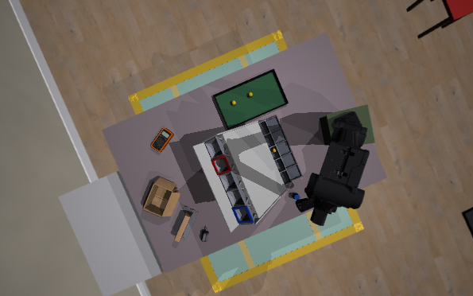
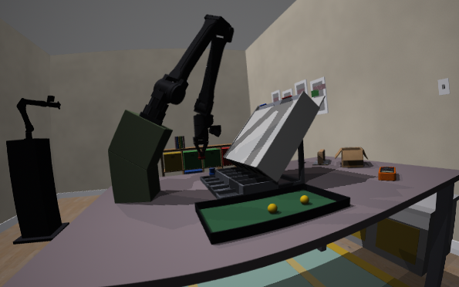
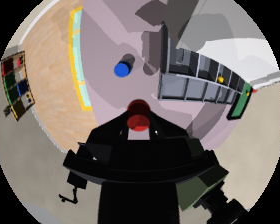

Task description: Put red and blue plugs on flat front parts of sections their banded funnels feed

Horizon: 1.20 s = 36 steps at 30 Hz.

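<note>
My gripper (image 2: 201, 153) (image 3: 138, 113) is shut on the red plug (image 2: 201, 157) (image 3: 138, 122) and holds it above the table, off the near end of the section row. The blue plug (image 1: 296, 196) (image 2: 211, 171) (image 3: 122, 69) stands on the table beside that end. The front sections (image 1: 288, 160) (image 3: 191, 87) have bare flat parts. A yellow marble (image 1: 274, 150) (image 3: 221, 79) lies in the rear part of a section near the middle of the row. The red-banded funnel (image 1: 214, 164) is second from the tray end; the blue-banded funnel (image 1: 234, 215) is at the opposite end. The cover (image 1: 268, 191) (image 2: 248, 135) hides the pipes.
The green marble tray (image 1: 264, 87) (image 2: 237, 220) holds two marbles (image 1: 234, 103) (image 1: 250, 95) (image 2: 272, 208) (image 2: 304, 199). An orange multimeter (image 1: 162, 139) (image 2: 387, 173) and an open cardboard box (image 1: 160, 197) (image 2: 352, 157) stand behind the sloping cover.
</note>
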Motion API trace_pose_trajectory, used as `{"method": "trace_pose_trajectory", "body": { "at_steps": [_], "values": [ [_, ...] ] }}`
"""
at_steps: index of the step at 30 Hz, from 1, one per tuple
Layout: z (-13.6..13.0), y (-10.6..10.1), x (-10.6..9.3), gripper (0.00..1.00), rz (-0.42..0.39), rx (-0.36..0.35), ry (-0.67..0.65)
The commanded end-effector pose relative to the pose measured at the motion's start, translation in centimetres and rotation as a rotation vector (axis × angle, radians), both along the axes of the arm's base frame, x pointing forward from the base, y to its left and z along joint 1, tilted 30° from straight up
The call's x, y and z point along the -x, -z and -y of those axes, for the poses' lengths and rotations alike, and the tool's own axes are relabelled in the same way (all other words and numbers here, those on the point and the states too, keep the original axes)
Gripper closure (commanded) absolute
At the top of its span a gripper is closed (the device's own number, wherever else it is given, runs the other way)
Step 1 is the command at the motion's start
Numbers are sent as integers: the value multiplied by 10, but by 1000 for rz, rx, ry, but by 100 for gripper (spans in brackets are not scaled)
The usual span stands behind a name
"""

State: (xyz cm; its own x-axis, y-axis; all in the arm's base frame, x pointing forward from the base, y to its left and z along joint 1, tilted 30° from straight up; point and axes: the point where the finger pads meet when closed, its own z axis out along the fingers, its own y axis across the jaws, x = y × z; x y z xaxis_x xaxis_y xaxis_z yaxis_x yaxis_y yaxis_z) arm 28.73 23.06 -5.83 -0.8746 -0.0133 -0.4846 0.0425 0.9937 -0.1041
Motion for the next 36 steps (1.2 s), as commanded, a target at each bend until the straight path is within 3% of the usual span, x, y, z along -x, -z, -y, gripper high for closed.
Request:
{"method": "trace_pose_trajectory", "body": {
  "at_steps": [1,11,13,24,36],
  "values": [
    [18,-9,-6,100,18,-16,-2],
    [97,-16,-2,100,20,-12,-3],
    [97,-16,-2,100,20,-12,-3],
    [172,-23,2,100,23,-7,-5],
    [219,-28,4,100,25,-3,-5]
  ]
}}
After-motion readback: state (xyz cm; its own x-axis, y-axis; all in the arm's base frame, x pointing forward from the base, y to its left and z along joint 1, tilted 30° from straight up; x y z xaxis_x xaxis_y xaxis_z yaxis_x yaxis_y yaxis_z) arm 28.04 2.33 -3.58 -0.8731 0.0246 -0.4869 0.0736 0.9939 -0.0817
